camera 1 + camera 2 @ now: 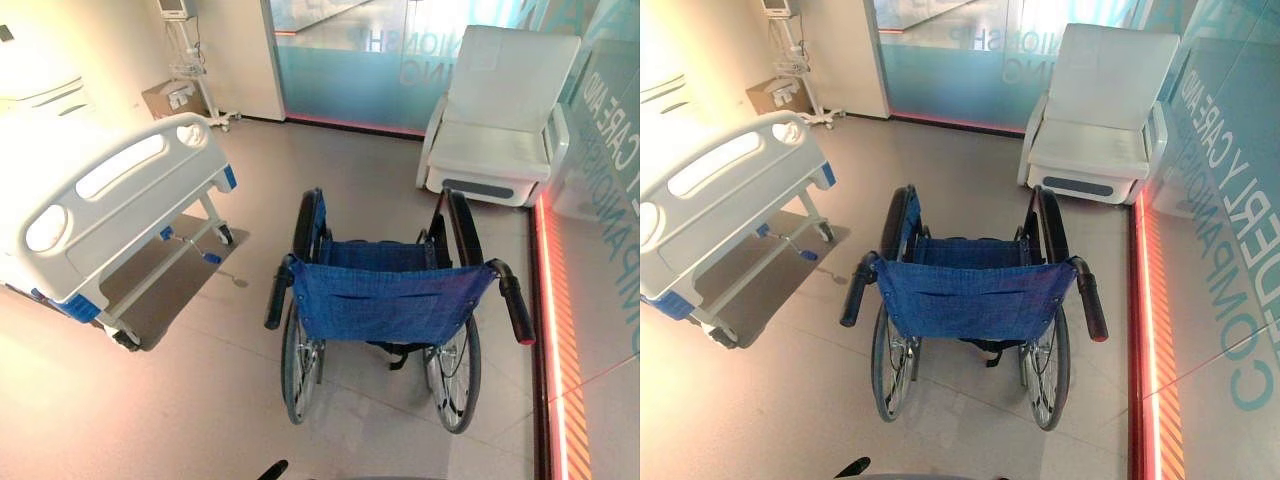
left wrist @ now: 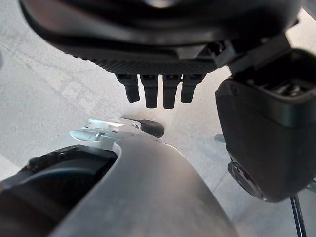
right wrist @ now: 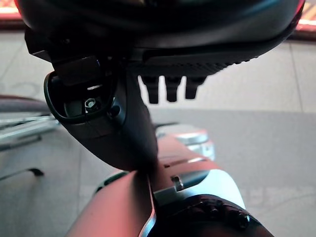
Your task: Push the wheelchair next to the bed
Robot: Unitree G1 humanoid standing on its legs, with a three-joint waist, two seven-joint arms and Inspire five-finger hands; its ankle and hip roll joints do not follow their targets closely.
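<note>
The wheelchair with blue fabric back and black push handles point(image 1: 385, 300) stands in the middle of the pale tiled floor point(image 1: 200, 400), its back turned toward the robot and its two big spoked wheels on the tiles. Its left black handle grip point(image 1: 278, 292) and right black handle grip point(image 1: 516, 305) point toward the near side, and nothing holds them. The robot's left hand point(image 2: 158, 74) is seen in its wrist view with the fingers point(image 2: 150, 91) hanging straight down and relaxed over the floor, holding nothing. The right hand point(image 3: 168, 64) looks the same in its wrist view: fingers point(image 3: 170, 89) loose and straight, thumb apart, nothing grasped. Both hands are on the near side of the wheelchair and do not touch it. To the left of the wheelchair, well apart from it, stands the white hospital bed with a plastic footboard and blue corner caps point(image 1: 110, 190). Far right, against the glass wall, is a white padded recliner chair point(image 1: 500, 120). Far left, behind the bed, stands a white equipment stand on wheels point(image 1: 190, 60).
</note>
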